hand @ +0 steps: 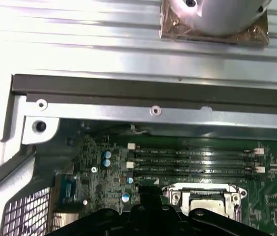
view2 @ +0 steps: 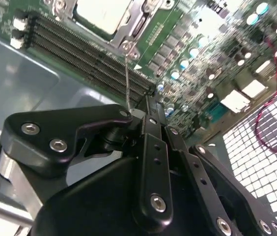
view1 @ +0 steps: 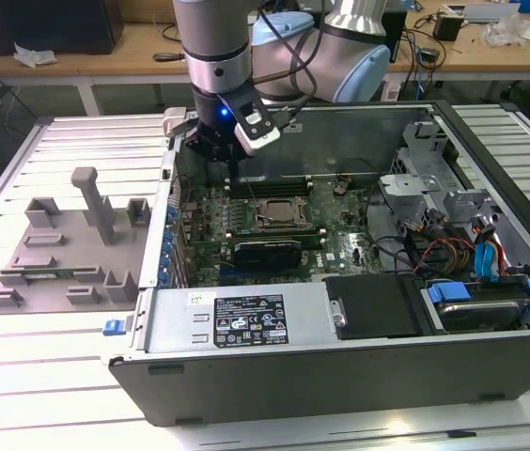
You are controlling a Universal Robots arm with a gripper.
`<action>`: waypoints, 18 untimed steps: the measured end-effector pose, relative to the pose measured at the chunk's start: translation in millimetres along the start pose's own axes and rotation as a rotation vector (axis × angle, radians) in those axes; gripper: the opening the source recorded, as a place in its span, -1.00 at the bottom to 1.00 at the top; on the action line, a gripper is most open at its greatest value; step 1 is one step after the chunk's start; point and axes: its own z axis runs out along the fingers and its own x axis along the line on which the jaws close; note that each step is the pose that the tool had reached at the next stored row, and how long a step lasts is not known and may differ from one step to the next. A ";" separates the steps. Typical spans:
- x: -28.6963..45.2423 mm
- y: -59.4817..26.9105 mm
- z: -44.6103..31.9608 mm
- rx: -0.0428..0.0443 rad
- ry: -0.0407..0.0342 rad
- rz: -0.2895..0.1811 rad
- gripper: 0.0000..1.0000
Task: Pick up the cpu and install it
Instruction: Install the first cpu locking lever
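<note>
The cpu (view1: 279,212) lies flat in its socket on the green motherboard (view1: 340,235) inside the open computer case, with a metal frame around its silver top. Both wrist views show the cpu (view2: 101,14) (hand: 206,202) seated in that frame. My gripper (view1: 234,186) reaches down into the case just to the exterior view's left of the socket, over the memory slots (view2: 79,54). Its black fingers (view2: 154,114) are shut together. A thin wire lever (view2: 127,78) runs from the socket frame to the fingertips; I cannot tell whether they pinch it.
A grey fixture plate (view1: 58,254) with upright blocks lies outside the case at the exterior view's left. A long black card (view1: 265,252) stands just in front of the socket. The power supply box (view1: 246,319), a drive cage (view1: 434,188) and loose cables (view1: 476,258) crowd the case.
</note>
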 end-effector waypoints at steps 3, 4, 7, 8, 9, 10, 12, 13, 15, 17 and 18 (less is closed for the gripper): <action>-0.5 0.0 0.1 -0.0156 -0.0007 0.001 -0.79; -2.0 -0.1 0.3 -0.0166 -0.0008 0.001 -0.79; -8.4 -0.4 0.6 -0.0170 -0.0005 0.001 -0.79; -11.9 -0.6 0.8 -0.0170 -0.0002 0.001 -0.79; -16.1 -0.8 1.1 -0.0170 0.0003 0.002 -0.79; -19.9 -1.0 1.3 -0.0170 0.0005 0.002 -0.79; -25.9 -1.2 1.7 -0.0170 0.0007 0.003 -0.79; -28.8 -1.4 1.9 -0.0171 0.0008 0.003 -0.79; -34.6 -1.7 2.3 -0.0170 0.0008 0.004 -0.79; -40.1 -2.0 2.6 -0.0170 0.0009 0.004 -0.79; -43.2 -2.1 2.8 -0.0169 0.0009 0.005 -0.79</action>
